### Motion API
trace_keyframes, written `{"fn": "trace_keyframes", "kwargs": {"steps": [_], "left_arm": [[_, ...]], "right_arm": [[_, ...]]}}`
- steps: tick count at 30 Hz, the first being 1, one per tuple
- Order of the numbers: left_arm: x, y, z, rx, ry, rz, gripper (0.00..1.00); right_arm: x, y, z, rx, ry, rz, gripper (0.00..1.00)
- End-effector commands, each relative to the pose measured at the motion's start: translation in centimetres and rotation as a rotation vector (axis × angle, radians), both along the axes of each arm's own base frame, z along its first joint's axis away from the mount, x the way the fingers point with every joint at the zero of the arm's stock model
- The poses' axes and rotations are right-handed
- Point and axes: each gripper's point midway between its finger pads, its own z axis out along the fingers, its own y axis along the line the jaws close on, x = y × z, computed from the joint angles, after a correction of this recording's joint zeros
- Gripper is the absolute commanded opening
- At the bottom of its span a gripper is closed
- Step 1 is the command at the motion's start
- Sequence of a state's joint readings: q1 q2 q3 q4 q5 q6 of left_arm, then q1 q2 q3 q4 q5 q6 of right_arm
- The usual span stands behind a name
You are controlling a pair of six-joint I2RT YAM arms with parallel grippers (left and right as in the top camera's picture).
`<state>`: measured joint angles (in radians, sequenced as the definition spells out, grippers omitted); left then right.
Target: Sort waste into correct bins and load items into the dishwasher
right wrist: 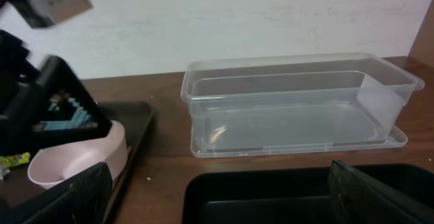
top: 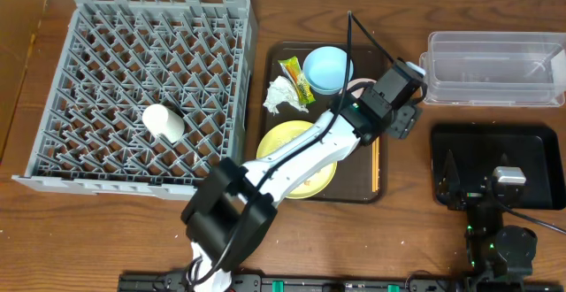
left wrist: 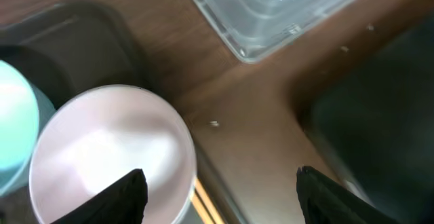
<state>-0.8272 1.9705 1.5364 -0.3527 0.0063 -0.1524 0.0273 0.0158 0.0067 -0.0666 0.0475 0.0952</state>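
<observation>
My left gripper is open at the right rim of the dark brown tray, straddling the rim of the pinkish-white bowl; in the left wrist view one finger is over the bowl and the other over the table. The light blue bowl, tissue, snack wrapper, yellow plate and chopsticks lie on that tray. The cream cup lies in the grey dish rack. My right gripper is open and empty over the black tray. No rice scraps show.
The clear tub stands empty at the back right, behind the black tray; it also shows in the right wrist view. A bare strip of wooden table separates the brown tray from both bins. My left arm reaches across the yellow plate.
</observation>
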Motion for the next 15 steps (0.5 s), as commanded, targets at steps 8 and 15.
{"fn": "trace_keyframes", "kwargs": {"steps": [8, 15], "left_arm": [[3.0, -1.0, -3.8, 0.019, -0.056, 0.029, 0.68], [3.2, -0.4, -6.6, 0.045, -0.005, 0.061, 0.64]], "right_arm": [[0.0, -0.2, -0.1, 0.004, 0.004, -0.007, 0.99], [0.0, -0.2, -0.1, 0.004, 0.004, -0.007, 0.99]]}}
